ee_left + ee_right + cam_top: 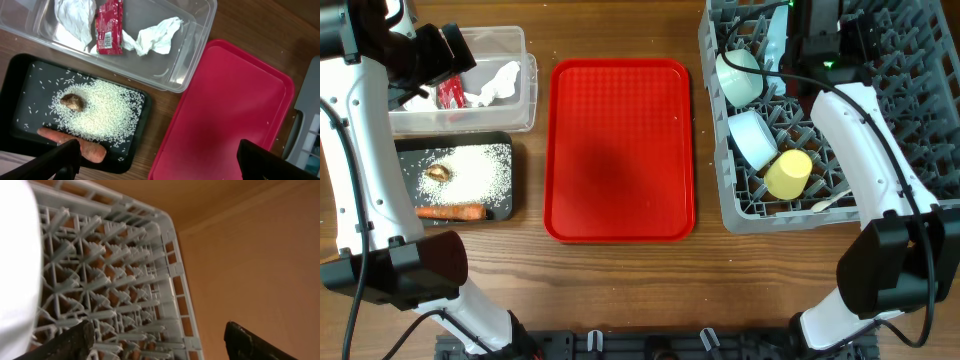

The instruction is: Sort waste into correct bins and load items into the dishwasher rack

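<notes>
The clear tub [520,100] at the back left holds crumpled white tissues [500,80] and the red wrapper [450,93]; all three show in the left wrist view: tub [197,45], tissues [155,40], wrapper [108,27]. The black tray [503,205] holds rice grains [102,112], a brown scrap [73,101] and the carrot [87,149]. The grey rack [920,110] holds two mint bowls [740,75] [753,138], the yellow cup [788,173] and an upright pale plate [775,40]. My left gripper [160,165] is open and empty, high over the tub [455,52]. My right gripper [160,342] is open and empty over the rack's back [815,40].
A large flat red tray [620,150] lies between the bins and the rack and shows in the left wrist view [235,115]. The right wrist view shows the rack's pegs [115,280], a white surface at the left [17,265] and bare wooden table [250,265].
</notes>
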`<action>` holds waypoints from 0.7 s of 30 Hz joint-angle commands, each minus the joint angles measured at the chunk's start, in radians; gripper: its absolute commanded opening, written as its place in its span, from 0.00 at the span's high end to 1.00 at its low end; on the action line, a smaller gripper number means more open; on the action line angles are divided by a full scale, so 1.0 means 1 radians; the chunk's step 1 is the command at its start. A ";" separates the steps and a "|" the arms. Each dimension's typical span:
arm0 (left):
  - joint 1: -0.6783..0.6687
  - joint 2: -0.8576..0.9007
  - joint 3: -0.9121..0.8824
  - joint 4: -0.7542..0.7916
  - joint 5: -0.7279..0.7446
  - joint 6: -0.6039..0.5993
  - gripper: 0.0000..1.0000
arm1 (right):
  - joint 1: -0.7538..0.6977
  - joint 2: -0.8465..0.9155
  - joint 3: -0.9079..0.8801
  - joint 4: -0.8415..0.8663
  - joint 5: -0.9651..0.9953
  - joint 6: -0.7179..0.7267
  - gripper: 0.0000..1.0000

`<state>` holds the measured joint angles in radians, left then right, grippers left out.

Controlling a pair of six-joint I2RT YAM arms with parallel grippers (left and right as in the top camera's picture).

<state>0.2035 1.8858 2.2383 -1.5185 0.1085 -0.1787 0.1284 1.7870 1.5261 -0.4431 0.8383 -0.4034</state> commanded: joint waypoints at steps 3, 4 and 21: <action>0.004 0.000 0.006 0.000 -0.006 -0.013 0.00 | 0.093 -0.161 0.005 -0.057 -0.032 0.202 0.01; 0.004 0.000 0.006 0.000 -0.006 -0.013 0.00 | 0.123 -0.220 0.005 -0.095 -0.036 0.206 0.00; 0.004 0.000 0.006 0.000 -0.006 -0.013 0.00 | 0.353 -0.743 0.004 -0.625 -0.607 0.327 0.00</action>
<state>0.2035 1.8858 2.2379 -1.5192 0.1047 -0.1787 0.4774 1.0344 1.5295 -1.0626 0.2157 -0.0860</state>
